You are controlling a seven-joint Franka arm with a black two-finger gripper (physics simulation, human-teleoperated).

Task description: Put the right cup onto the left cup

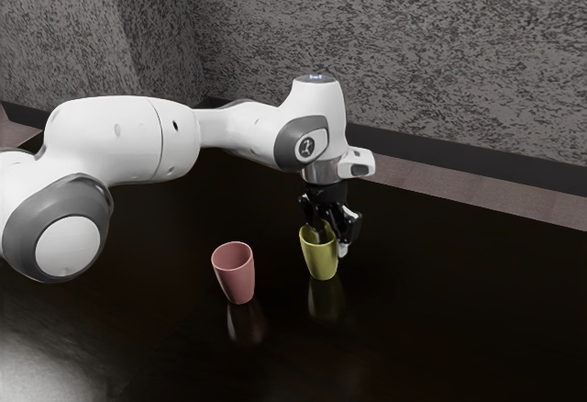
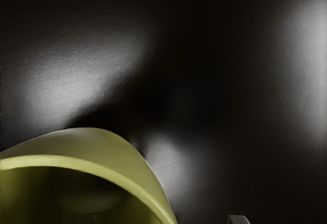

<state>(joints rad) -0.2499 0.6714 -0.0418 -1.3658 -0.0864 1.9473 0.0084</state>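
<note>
End effector (image 1: 332,244) spread, straddling the rim of the yellow cup (image 1: 320,260), one finger inside, one outside with a gap. Cup is smooth, tapered, round-rimmed; stands on the glossy dark surface (image 1: 459,319), mouth to 12 o'clock, long axis vertical. Pink cup (image 1: 236,278), same shape, also upright, between 8 and 9 o'clock of it in exterior view. Mottled grey wall (image 1: 413,53) behind.

The counter (image 1: 440,310) is glossy and dark, smooth enough to mirror both cups. The yellow-green cup (image 1: 321,260) and pink cup (image 1: 238,276) look smooth, like plastic. The wall (image 1: 394,53) looks rough and matt.
</note>
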